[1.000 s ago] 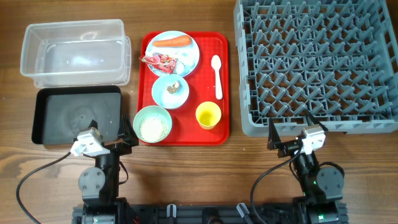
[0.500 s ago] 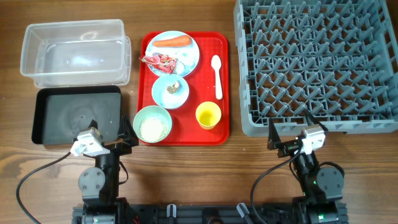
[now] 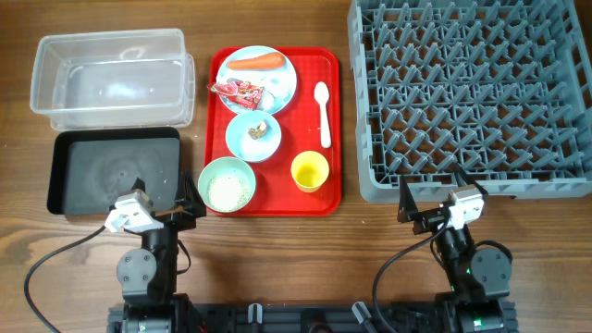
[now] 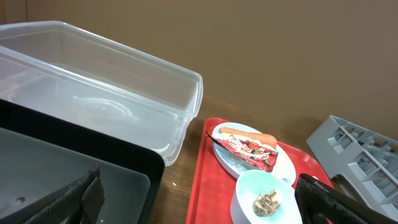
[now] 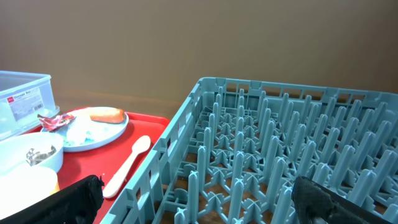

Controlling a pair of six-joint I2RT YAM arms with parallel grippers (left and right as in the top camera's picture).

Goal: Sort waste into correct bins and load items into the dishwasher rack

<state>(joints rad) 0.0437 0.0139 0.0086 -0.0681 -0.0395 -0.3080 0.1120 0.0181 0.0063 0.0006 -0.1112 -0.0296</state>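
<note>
Left gripper (image 3: 164,188) and right gripper (image 3: 432,191) gape fully, empty. Hazard: tilting the green bowl (image 3: 203,184) scatters rice (image 3: 228,191) over the tray (image 3: 277,188).

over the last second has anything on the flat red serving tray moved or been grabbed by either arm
Nothing visibly changed. The left gripper and right gripper stay open and hold nothing, at the near edge of the table. The orange carrot still lies on the pale blue round plate on the flat red serving tray, and the large grey plastic grid rack has not shifted.
</note>
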